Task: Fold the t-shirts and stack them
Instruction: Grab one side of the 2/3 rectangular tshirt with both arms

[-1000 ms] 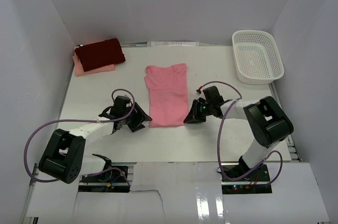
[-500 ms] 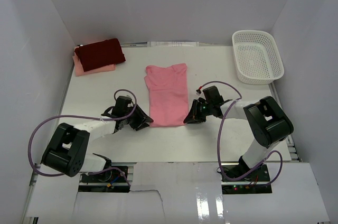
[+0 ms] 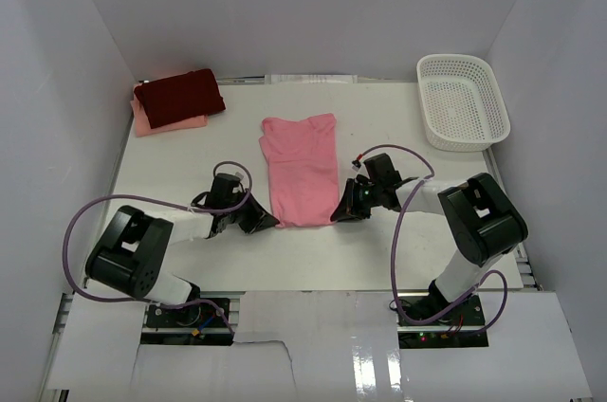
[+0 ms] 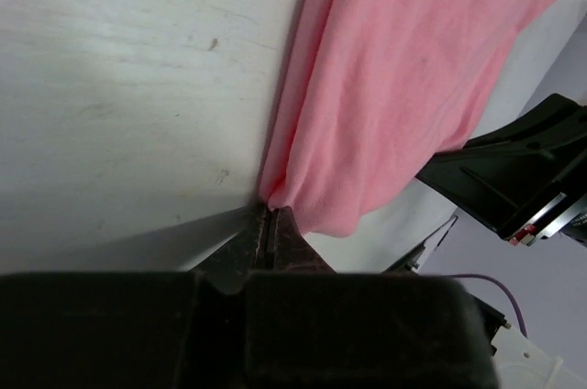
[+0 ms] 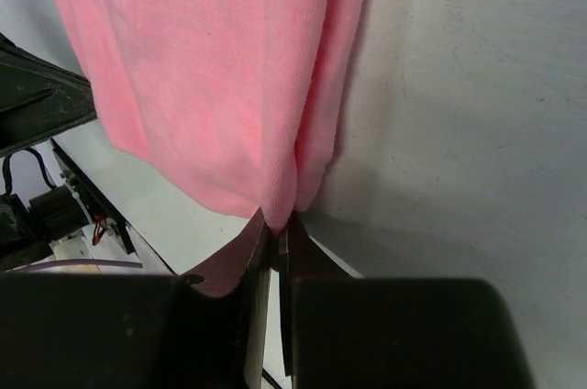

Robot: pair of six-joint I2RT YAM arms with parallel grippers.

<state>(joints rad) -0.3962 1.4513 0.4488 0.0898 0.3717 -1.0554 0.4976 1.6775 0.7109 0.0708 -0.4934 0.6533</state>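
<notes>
A salmon-pink t-shirt [image 3: 302, 170] lies folded lengthwise in the middle of the table, collar end far from me. My left gripper [image 3: 268, 223] is shut on its near left corner; the left wrist view shows the pink cloth [image 4: 394, 86] pinched at the tips of my left gripper [image 4: 269, 210]. My right gripper [image 3: 335, 218] is shut on the near right corner, and the right wrist view shows the pink cloth [image 5: 220, 68] caught between the tips of my right gripper [image 5: 280, 222]. A folded dark maroon-red t-shirt [image 3: 179, 94] rests on a pale peach-pink t-shirt [image 3: 156, 123] at the far left.
A white mesh basket [image 3: 461, 100] stands at the far right corner. White walls close in the table on the left, right and back. A strip of white material [image 3: 313, 80] lies along the back edge.
My left gripper slid right to the shirt's near left corner and shut on it. The right gripper stayed shut on the right corner.
</notes>
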